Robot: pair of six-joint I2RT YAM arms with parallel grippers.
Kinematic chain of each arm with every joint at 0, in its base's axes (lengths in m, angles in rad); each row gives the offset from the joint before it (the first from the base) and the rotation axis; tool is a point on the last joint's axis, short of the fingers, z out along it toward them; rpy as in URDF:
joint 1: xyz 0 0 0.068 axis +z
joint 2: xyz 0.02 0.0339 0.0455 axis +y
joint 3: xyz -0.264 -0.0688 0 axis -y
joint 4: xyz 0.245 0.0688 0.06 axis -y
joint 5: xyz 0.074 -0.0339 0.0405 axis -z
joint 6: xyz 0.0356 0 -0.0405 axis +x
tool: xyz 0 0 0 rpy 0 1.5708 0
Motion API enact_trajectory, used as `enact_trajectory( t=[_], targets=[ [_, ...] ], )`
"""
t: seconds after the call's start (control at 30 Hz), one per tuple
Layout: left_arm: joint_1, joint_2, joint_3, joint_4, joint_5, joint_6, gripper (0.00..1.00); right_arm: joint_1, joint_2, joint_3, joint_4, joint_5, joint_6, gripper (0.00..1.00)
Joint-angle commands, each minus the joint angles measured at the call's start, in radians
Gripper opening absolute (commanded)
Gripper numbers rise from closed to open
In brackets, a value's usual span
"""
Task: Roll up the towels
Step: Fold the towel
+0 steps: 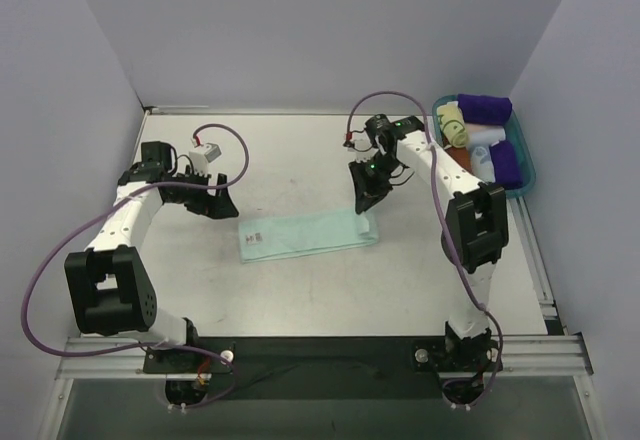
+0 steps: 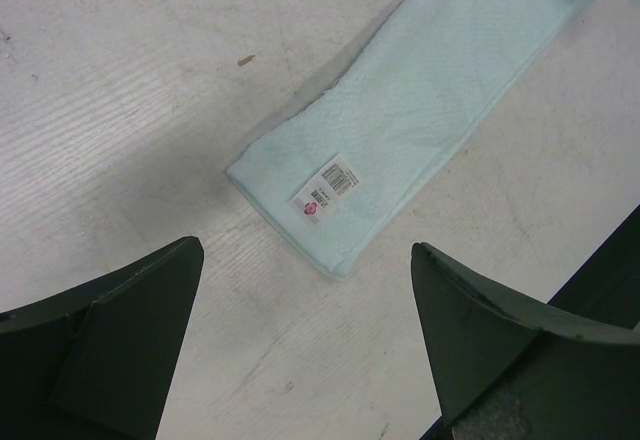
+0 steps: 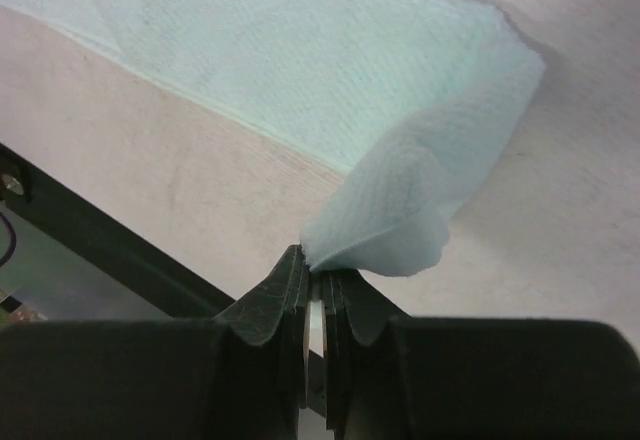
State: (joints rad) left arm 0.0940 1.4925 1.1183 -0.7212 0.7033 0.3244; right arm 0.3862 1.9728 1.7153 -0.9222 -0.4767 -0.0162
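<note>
A mint-aqua towel (image 1: 305, 233) lies folded into a long strip in the middle of the table, a small label near its left end (image 2: 325, 190). My right gripper (image 1: 368, 203) is shut on the towel's right end (image 3: 400, 215) and holds that corner lifted off the table. My left gripper (image 1: 218, 203) is open and empty just left of the towel's left end, its two fingers (image 2: 110, 335) wide apart above bare table. The pale yellow towel with green marks (image 1: 453, 125) lies rolled in the tray at the back right.
A teal tray (image 1: 526, 165) at the back right holds purple, white and orange rolls. A small white box (image 1: 206, 151) is mounted on my left arm's wrist. Grey walls close the table on three sides.
</note>
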Motion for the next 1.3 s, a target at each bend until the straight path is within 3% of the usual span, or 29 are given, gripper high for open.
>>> enact_trajectory(
  t=[0.0, 0.37, 1.07, 1.1, 1.27],
  targets=[
    [0.006, -0.011, 0.005, 0.020, 0.045, 0.005, 0.97, 0.023, 0.073, 0.076, -0.058, -0.082, 0.047, 0.00],
    [0.007, 0.011, -0.005, 0.020, 0.048, 0.005, 0.97, 0.121, 0.253, 0.239, -0.053, -0.112, 0.087, 0.00],
    [0.006, 0.043, -0.018, 0.028, 0.051, 0.008, 0.97, 0.163, 0.365, 0.302, -0.047, -0.142, 0.107, 0.00],
    [0.004, 0.045, -0.020, 0.028, 0.053, 0.008, 0.97, 0.166, 0.367, 0.300, -0.046, -0.143, 0.107, 0.02],
    [-0.007, 0.031, -0.046, 0.026, 0.088, 0.022, 0.97, 0.169, 0.357, 0.293, -0.049, -0.165, 0.093, 0.37]
  ],
)
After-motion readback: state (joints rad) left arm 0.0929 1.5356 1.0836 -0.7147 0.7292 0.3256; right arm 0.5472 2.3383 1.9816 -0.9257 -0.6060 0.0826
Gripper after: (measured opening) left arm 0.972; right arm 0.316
